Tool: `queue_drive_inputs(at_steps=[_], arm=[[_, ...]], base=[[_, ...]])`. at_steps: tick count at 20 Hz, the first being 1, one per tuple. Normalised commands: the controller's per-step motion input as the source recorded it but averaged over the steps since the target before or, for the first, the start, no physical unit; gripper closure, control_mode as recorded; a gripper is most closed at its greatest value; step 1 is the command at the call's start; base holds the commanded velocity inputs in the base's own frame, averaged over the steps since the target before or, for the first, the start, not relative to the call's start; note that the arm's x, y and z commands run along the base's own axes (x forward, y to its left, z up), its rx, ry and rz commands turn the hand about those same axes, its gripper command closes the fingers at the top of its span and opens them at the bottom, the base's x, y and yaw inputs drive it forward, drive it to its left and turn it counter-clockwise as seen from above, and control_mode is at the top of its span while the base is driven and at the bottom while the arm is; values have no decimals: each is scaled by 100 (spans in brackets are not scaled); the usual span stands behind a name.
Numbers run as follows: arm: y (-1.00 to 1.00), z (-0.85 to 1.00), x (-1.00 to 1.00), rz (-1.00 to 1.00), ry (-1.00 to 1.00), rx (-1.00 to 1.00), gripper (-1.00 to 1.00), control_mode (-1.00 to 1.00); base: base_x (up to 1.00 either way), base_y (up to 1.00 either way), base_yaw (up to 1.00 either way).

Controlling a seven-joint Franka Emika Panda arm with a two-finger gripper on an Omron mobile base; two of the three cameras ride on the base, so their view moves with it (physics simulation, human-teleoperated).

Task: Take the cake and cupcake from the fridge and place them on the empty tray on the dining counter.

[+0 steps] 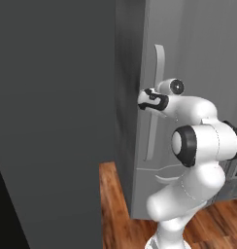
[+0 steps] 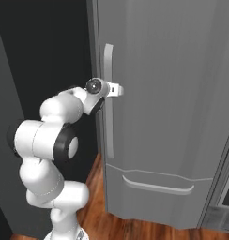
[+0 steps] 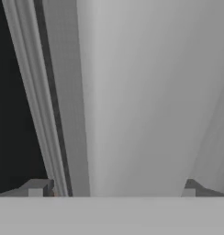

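Note:
The tall matte grey fridge [image 1: 198, 58] [image 2: 172, 93] stands right in front of me, its long pale vertical door handle [image 1: 158, 73] [image 2: 108, 131] running down near the door's left edge. My gripper [image 1: 141, 100] [image 2: 118, 89] [image 3: 112, 189] is up against the handle at mid-height and is open. In the hand view its two fingertips [image 3: 36, 187] stand wide apart on either side of the pale handle band [image 3: 132, 101], not pressing on it. A dark gap runs along the door's left edge [image 3: 13, 92]. The cake, the cupcake, the blue tray and the dining counter are out of view.
A tall dark grey panel [image 1: 52, 121] rises close on the left of the fridge. Below the door is a lower drawer with a horizontal handle [image 2: 158, 186]. Wooden floor [image 1: 113, 204] lies between panel and fridge. A darker unit [image 2: 226, 197] sits at the right.

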Motion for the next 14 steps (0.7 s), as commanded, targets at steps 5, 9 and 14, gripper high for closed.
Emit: queue_drive_inputs(at_steps=[5, 9, 14], arm=[[-27, -8, 74, 9, 0, 1, 100, -100], [-7, 0, 27, 1, 6, 0, 100, -100], [-36, 1, -70, 8, 7, 0, 100, -100]], base=[[0, 0, 0], [0, 0, 0], [0, 0, 0]])
